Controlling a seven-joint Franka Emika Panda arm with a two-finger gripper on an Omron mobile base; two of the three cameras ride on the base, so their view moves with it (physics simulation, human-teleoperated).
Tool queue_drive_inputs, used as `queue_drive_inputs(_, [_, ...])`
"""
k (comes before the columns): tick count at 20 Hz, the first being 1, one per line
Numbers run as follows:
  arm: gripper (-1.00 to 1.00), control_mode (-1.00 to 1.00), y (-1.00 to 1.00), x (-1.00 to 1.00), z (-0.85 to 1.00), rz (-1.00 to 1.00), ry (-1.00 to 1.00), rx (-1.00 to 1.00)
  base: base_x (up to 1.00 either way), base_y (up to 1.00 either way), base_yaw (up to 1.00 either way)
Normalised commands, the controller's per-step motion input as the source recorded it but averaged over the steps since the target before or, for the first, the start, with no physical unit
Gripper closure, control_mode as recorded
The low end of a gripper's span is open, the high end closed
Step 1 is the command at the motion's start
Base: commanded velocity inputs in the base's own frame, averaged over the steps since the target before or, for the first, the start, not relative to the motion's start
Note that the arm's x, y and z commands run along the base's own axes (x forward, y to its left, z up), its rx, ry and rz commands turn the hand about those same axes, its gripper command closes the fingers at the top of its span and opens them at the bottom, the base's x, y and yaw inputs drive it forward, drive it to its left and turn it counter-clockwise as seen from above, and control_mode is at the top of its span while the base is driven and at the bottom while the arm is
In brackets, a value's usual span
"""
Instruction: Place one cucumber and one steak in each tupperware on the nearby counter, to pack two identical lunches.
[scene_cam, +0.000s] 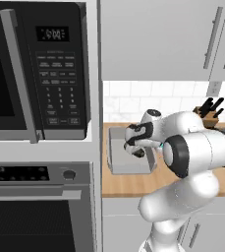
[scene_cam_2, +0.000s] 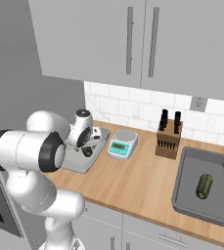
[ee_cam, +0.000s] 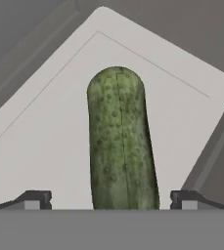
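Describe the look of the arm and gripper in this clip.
The arm is glossy white with rounded, bulbous links and black bands at its joints. The gripper has two small dark fingertips with lighter grey pads. I see no cables or markings.

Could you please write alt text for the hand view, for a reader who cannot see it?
A dark green cucumber lies lengthwise on the pale floor of a grey tupperware box, pointing away from the camera toward one of the box's corners. The open gripper straddles its near end, and each dark fingertip stands clear of the cucumber's sides.
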Motion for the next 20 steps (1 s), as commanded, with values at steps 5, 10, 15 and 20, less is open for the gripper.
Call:
queue_drive_inputs(5, [-1.00, -1.00, 0.00, -0.94, 0.53, 0.00, -0.12, 0.00, 0.00, 0.00, 0.00])
queue_drive_inputs(10, [-1.00, -1.00, 0.00, -0.92, 0.86, 0.00, -0.13, 0.00, 0.00, 0.00, 0.00])
queue_drive_inputs(15, [-1.00, -1.00, 0.00, -0.73, 0.97, -0.01, -0.07, 0.00, 0.00, 0.00, 0.00])
queue_drive_inputs(20, [-1.00, -1.00, 0.00, -0.91, 0.73, -0.04, -0.01, 0.00, 0.00, 0.00, 0.00])
